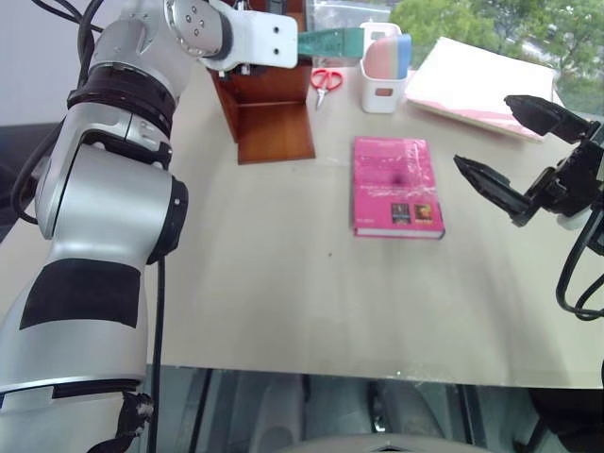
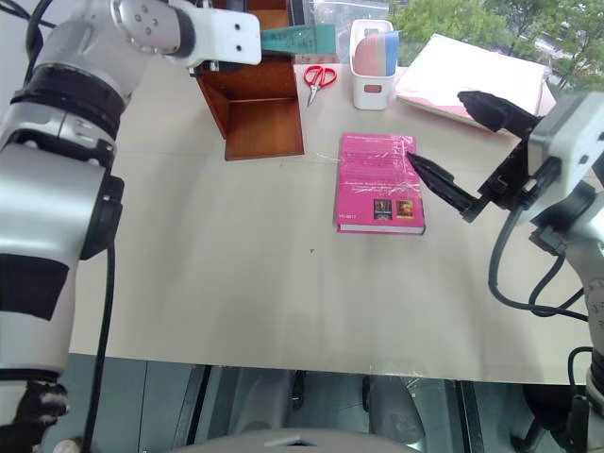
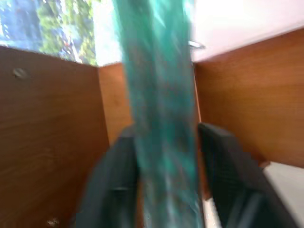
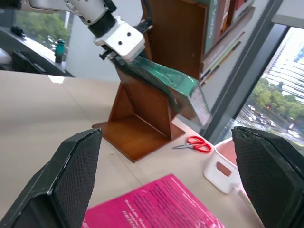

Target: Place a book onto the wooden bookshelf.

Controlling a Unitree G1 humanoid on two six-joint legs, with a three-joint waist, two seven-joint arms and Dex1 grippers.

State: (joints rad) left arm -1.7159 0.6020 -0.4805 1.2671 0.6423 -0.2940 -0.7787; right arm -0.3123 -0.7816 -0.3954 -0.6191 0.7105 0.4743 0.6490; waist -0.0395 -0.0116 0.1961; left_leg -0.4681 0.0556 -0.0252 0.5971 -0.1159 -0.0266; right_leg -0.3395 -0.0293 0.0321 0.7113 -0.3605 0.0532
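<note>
The book (image 4: 164,88) is at the bookshelf (image 1: 269,109), which stands at the far edge of the worktop (image 1: 283,283), toward its left corner. The left gripper (image 3: 166,156) holds the book at one end, with the jaws on both sides of it; in the left wrist view a jaw seems to touch each cover, but I cannot tell if they clamp it or are loosening. In the right wrist view the book is tilted, its free end sticking out beyond the shelf's side panel.

I judge the step in hand is the placing itself: the book is in the compartment, not yet clearly resting. The next move needs the book to settle on the shelf board, then the jaws to open fully and draw straight back, without pulling the book out.

Room is tight inside: wooden walls are close on both sides of the jaws. The scissors (image 1: 327,79) and a white holder (image 1: 382,71) lie just beside the shelf, under the free end. The right gripper (image 1: 505,151) hangs with its jaws spread and empty above the right side, near the pink book (image 1: 396,186), well apart from the shelf.
</note>
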